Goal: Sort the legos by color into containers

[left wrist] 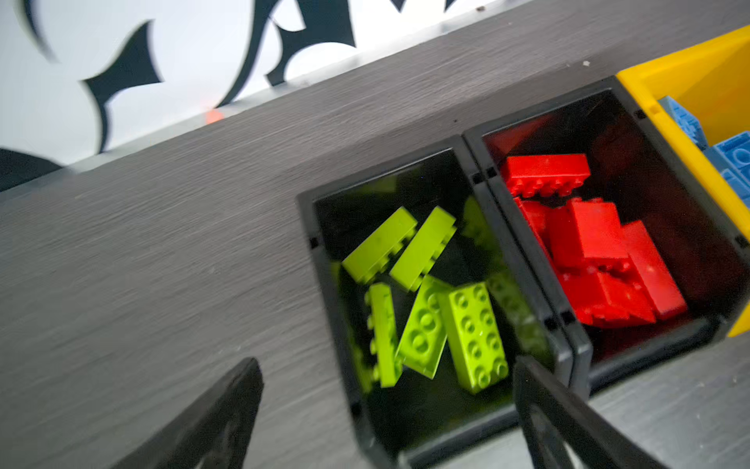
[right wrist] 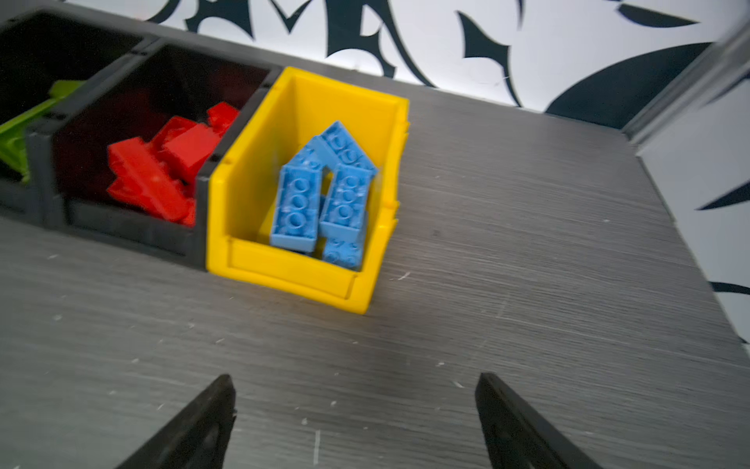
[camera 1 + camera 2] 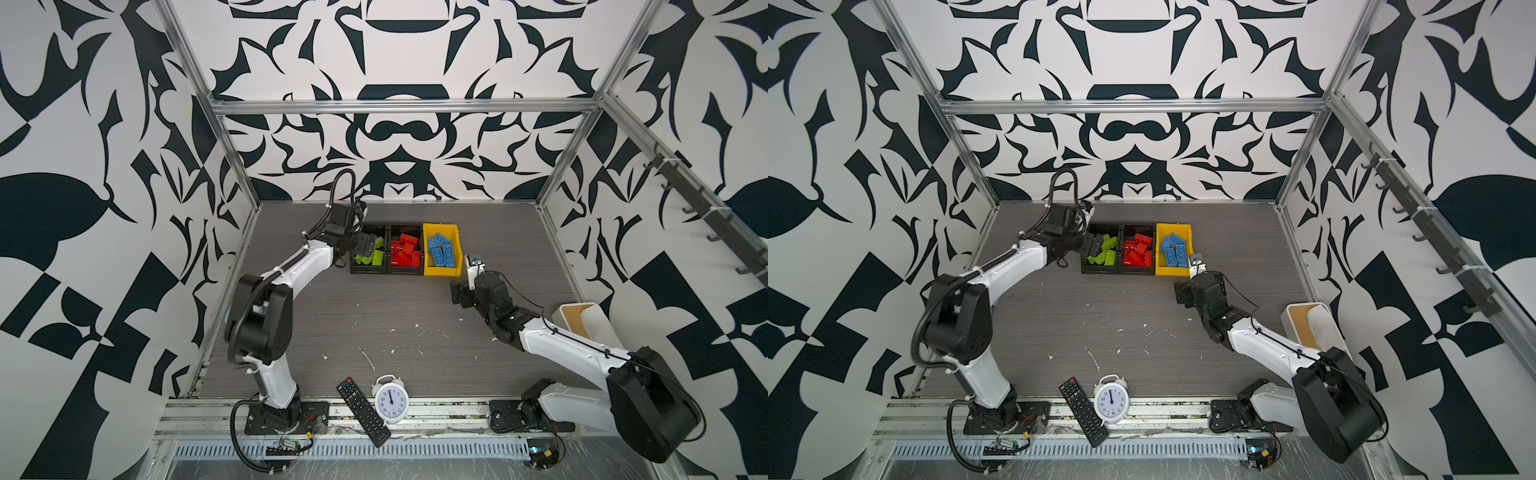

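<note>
Legos, sorted by color: green legos (image 3: 376,255) in one black bin (image 3: 368,271), red legos (image 3: 405,253) in the other, blue legos (image 3: 441,251) in the yellow bin (image 3: 441,271). The bins touch in a row near the far edge of the desk (image 3: 374,316). Loose bricks on the desk: none seen.

Left hand (image 3: 365,248): above the green legos' bin, jaws wide apart, nothing between them. The green legos sit directly beneath, at mixed angles.

Right hand (image 3: 473,264): just beside the yellow bin's near right corner, jaws apart, empty. The blue legos lie toward the far edge from it.

Judgement: sorting looks finished. Each hand need only lift clear of its nearest bin.
</note>
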